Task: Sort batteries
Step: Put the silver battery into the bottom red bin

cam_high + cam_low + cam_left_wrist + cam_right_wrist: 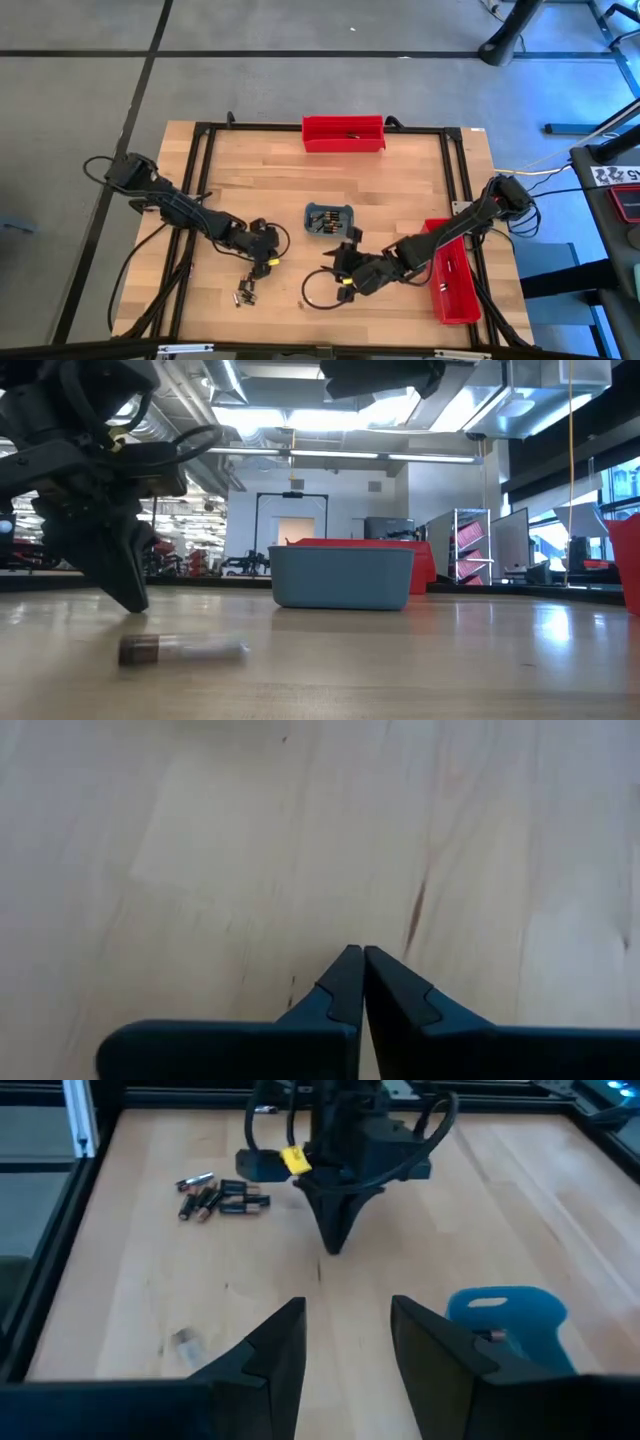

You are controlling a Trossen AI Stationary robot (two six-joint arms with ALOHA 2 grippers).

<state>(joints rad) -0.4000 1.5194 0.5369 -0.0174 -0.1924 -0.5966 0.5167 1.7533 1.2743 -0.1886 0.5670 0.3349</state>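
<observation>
While our left gripper (335, 1240) hangs clenched and empty over bare wood, the small dark and copper cylindrical batteries (215, 1195) lie clustered just beside it toward the table's front-left, axes pointing different ways. Our right gripper (345, 1330), parted and empty, sits farther off.

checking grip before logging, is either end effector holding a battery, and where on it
Nothing is held. The left end effector is shut empty, tips down by the pale wooden table; the right end effector is open, empty.
</observation>
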